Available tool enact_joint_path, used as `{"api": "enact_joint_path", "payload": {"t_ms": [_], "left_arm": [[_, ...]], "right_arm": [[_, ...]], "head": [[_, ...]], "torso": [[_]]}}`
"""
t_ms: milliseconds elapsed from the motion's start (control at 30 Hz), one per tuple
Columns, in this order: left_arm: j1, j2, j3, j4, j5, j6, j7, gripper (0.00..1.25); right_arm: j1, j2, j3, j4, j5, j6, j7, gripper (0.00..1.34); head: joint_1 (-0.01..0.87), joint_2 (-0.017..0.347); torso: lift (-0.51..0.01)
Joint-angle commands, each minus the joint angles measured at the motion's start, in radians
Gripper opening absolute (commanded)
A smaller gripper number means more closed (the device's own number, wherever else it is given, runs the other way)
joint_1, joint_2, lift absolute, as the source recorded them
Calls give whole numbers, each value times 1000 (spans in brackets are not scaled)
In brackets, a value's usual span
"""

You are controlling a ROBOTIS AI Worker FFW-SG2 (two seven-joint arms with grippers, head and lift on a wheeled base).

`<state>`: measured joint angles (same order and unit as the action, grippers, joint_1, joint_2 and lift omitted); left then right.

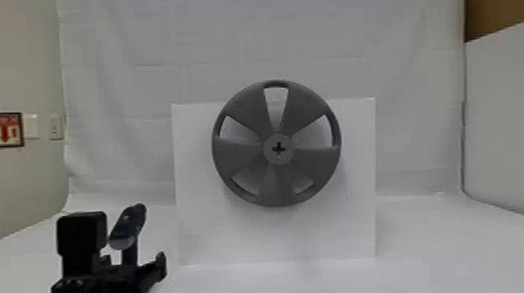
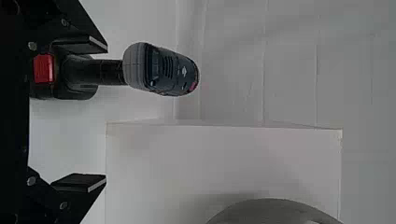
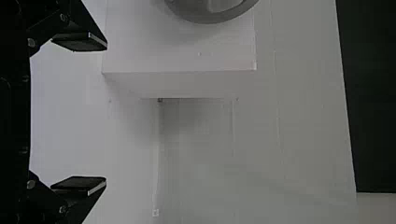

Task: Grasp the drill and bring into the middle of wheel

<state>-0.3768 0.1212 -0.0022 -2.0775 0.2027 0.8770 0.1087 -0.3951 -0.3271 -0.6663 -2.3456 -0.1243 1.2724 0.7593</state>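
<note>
Both left gripper (image 2: 106, 112) and right gripper (image 3: 106, 113) gape. The drill (image 2: 161, 70) seems off-centre leftward, so closing could topple it.

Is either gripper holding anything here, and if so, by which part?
Nothing is held: the left gripper is wide open near the drill, and the right gripper is open too.

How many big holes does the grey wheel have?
5 in the wheel, as the head view shows: a top hole, a left hole, a right hole, a lower left hole and a lower right hole. None looks hidden.
</note>
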Motion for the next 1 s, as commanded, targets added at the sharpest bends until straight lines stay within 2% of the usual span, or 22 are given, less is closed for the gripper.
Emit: {"api": "enact_joint_path", "payload": {"t_ms": [0, 967], "left_arm": [[-24, 0, -10, 48, -11, -30, 0, 959], [-108, 0, -38, 238, -52, -148, 25, 957]], "right_arm": [[1, -1, 2, 0, 0, 1, 0, 1072], [2, -1, 11, -3, 0, 1, 0, 1071]], "head": [[54, 31], [54, 31]], "torso": [[-403], [-403]]}}
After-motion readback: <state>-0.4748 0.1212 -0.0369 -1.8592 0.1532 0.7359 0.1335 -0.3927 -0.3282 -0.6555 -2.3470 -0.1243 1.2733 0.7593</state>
